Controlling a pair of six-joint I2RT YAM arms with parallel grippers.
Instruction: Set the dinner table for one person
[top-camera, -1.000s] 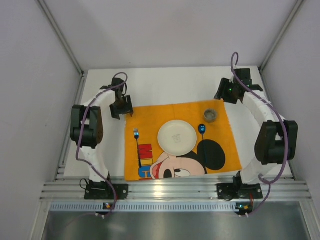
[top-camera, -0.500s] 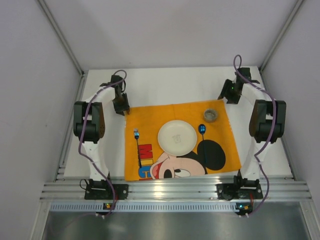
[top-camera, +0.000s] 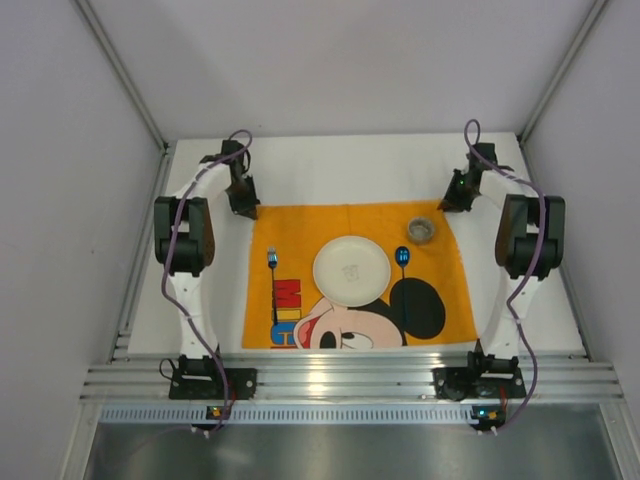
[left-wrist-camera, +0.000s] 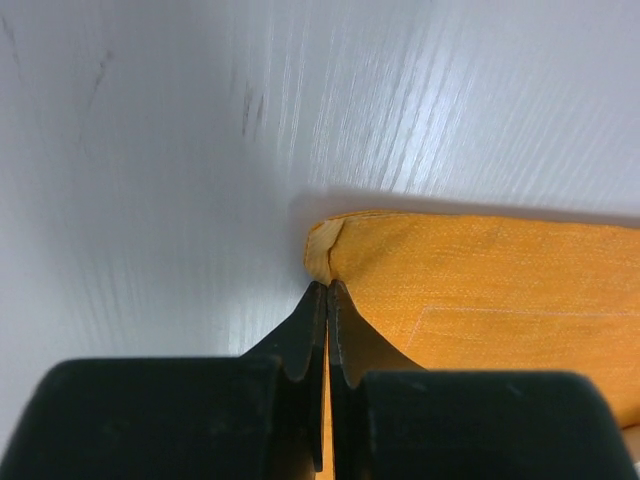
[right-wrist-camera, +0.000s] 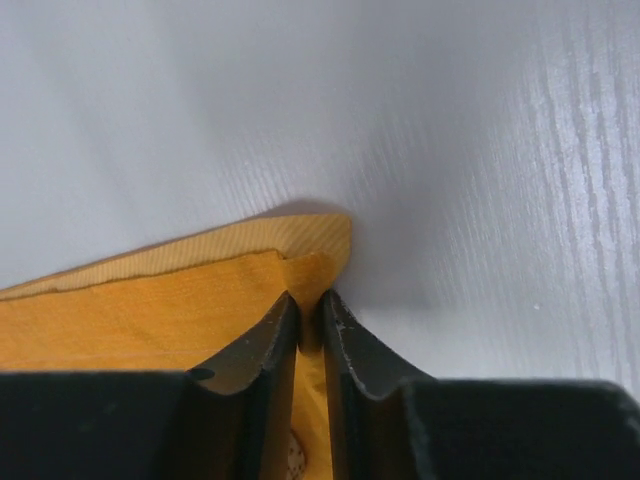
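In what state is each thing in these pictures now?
Left gripper: shut on the placemat's far left corner.
Right gripper: shut on its far right corner.
Placemat: spread flat on the table.
Plate: empty, centred on the placemat.
Fork: lying left of the plate.
Spoon: lying right of the plate.
Cup: upright, beyond the spoon.

Stood with both arms stretched far forward from the near bases, elbows bowed outward, wrists angled inward and down. Had the left gripper (left-wrist-camera: 326, 288) pinched tight on the orange placemat (left-wrist-camera: 480, 290) at its far-left corner, the right gripper (right-wrist-camera: 309, 298) clamped likewise on the far-right corner.
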